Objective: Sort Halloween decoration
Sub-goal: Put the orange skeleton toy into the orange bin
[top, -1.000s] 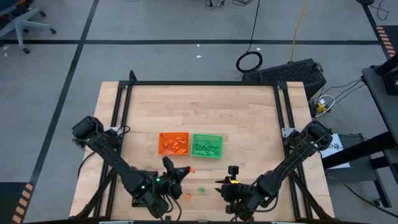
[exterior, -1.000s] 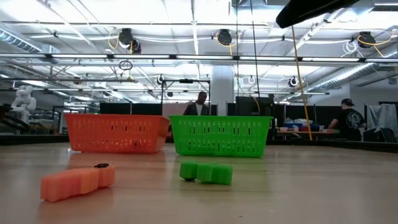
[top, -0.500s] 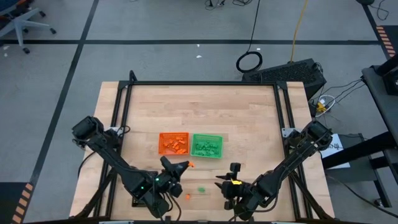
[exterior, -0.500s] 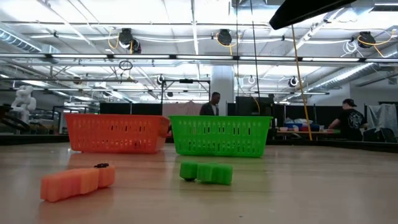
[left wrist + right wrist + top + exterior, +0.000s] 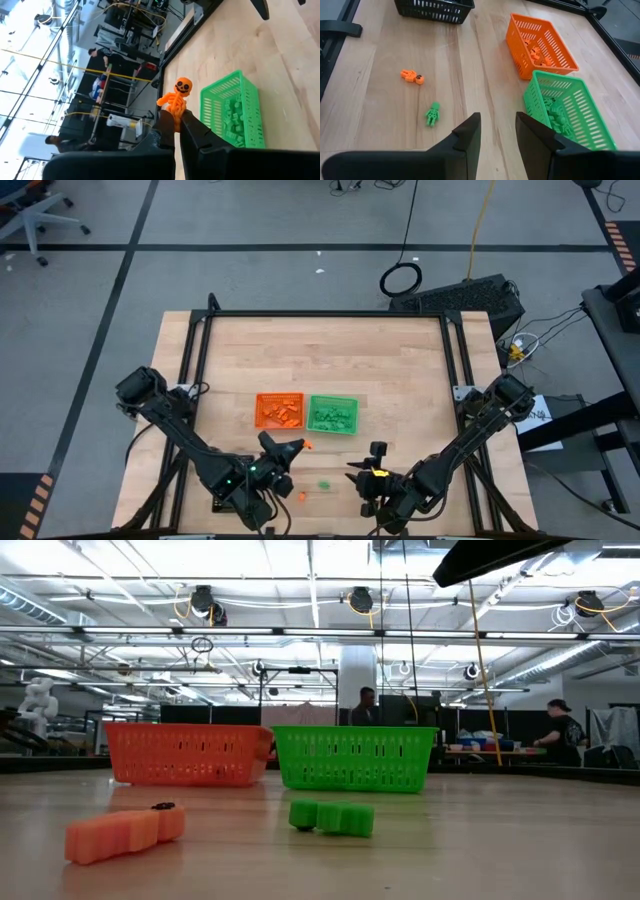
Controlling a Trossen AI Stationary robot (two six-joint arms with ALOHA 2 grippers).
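The left tool [image 5: 176, 125] is clamped on a small orange skeleton figure [image 5: 177, 98], pinched low on its body so the round head sticks out past the fingertips. From above, it hangs over the table [image 5: 400, 370] just in front of the gap between the orange basket [image 5: 279, 410] and the green basket [image 5: 333, 413].

The piece belongs with the other orange ones, so the job, as I read it, is to carry it over the orange basket and let go. The wrist view looks down at the green basket, which suggests the arm needs to swing toward its own side first. I would get the figure well inside the rim before opening, and low enough that it does not bounce out; the piece looks light and may cling to a finger for a moment.

The right tool [image 5: 495, 132] waits near the front edge, fingers apart and holding nothing. Two pieces are left on the table ahead of it: an orange one [image 5: 412, 76] and a green one [image 5: 432, 113], a little apart from each other. Both baskets already hold a pile of their own colour.
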